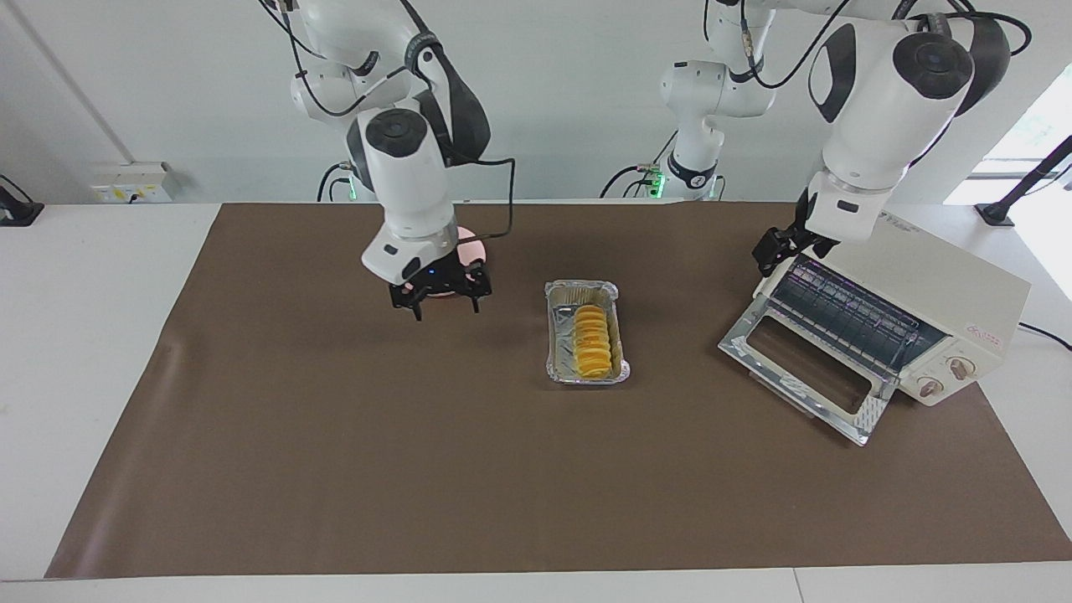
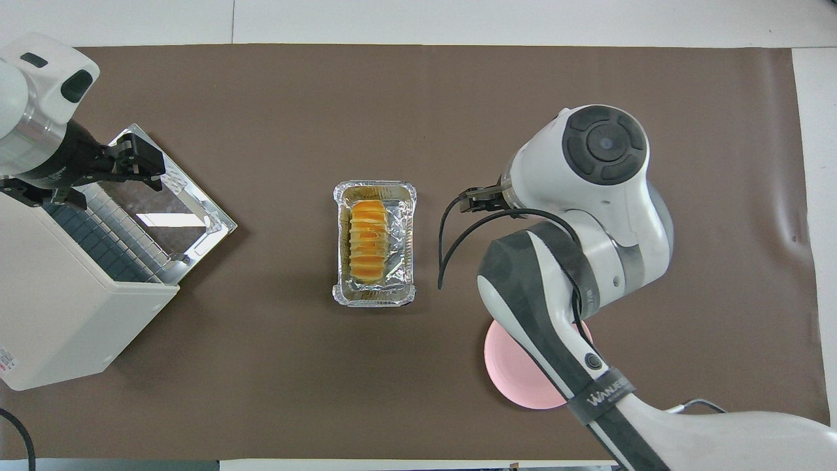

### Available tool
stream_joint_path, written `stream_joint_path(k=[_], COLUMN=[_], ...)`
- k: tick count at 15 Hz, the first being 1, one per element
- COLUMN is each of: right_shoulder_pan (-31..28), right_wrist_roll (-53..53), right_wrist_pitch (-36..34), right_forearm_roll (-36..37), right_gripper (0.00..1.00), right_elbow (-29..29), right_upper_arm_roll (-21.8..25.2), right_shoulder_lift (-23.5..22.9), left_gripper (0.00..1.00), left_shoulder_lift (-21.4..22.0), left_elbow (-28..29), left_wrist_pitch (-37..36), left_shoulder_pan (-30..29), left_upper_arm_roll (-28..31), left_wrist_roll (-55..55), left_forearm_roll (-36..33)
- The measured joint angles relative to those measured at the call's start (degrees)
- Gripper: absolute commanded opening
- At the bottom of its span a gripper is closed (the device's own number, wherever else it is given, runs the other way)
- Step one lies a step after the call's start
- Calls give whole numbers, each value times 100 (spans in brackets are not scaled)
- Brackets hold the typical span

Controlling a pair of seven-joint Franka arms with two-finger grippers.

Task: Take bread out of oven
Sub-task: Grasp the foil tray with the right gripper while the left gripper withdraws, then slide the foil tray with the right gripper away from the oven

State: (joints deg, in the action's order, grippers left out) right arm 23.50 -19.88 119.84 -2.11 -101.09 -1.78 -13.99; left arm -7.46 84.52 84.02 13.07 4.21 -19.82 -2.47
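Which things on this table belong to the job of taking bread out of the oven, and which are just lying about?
Belongs to the job:
bread, lying in the foil tray
oven, door open
left gripper, at the oven
right gripper, over the mat
foil tray

Just lying about:
pink plate
brown mat

Both arms are glossy white Franka bodies with rounded shells, dark grey-black joint caps and black bands at the wrists. The right tool (image 1: 445,303) and the left tool (image 1: 775,249) are matt black with short fingers. Loose black cables loop along the links, and a black band on the right arm reads WANJEE in white.
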Motion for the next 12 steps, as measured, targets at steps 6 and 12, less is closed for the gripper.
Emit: stream_joint_path(k=[6, 12], right_shoulder_pan=[762, 1162], right_wrist_roll=[-1375, -2149], right_wrist_pitch=[848, 1389], right_forearm_roll=[-327, -564], right_gripper=[100, 85], right_elbow=[343, -41], right_upper_arm_roll=[2, -5], right_shoulder_lift=[-1135, -1233], left_gripper=[100, 100], left_shoulder_lift=[78, 286], left_elbow=[18, 155], left_wrist_pitch=[-190, -437], left_shoulder_pan=[-499, -903], left_upper_arm_roll=[-33, -400], left_wrist_roll=[660, 795], left_forearm_roll=[5, 5])
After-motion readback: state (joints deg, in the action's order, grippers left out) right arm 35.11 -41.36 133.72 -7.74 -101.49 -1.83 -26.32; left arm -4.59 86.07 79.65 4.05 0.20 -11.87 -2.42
